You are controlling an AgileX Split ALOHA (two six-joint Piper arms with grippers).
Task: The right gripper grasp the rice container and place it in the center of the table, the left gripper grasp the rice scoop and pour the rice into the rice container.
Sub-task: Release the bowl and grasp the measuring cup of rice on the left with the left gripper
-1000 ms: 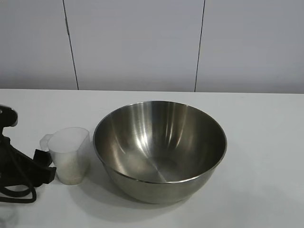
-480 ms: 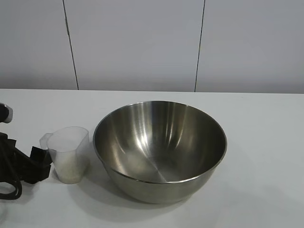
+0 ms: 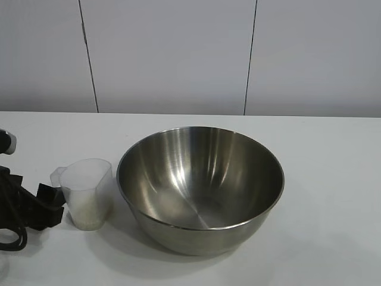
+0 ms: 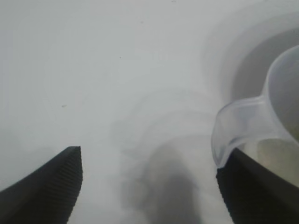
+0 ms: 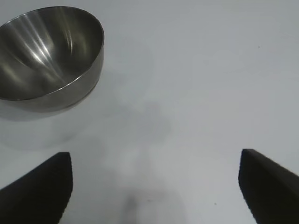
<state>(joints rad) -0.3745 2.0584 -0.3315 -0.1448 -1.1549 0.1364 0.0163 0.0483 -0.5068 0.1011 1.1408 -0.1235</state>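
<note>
The steel rice container (image 3: 200, 187) stands upright in the middle of the white table (image 3: 333, 179); it also shows in the right wrist view (image 5: 46, 51). The translucent rice scoop (image 3: 89, 193) stands just left of it, with white rice (image 3: 89, 218) in its bottom. My left gripper (image 3: 51, 204) is at the table's left edge, open, right by the scoop's handle (image 4: 231, 128). In the left wrist view the left gripper (image 4: 149, 186) has one finger (image 4: 254, 193) beside the handle and nothing between the jaws. My right gripper (image 5: 154, 186) is open and empty, well away from the rice container.
A pale panelled wall (image 3: 178, 53) stands behind the table. Bare tabletop lies to the right of the bowl and in front of it. Black cables (image 3: 12, 235) loop at the left gripper near the table's front left.
The left gripper has turned a little beside the scoop over the last second. The scoop and the bowl have stayed put.
</note>
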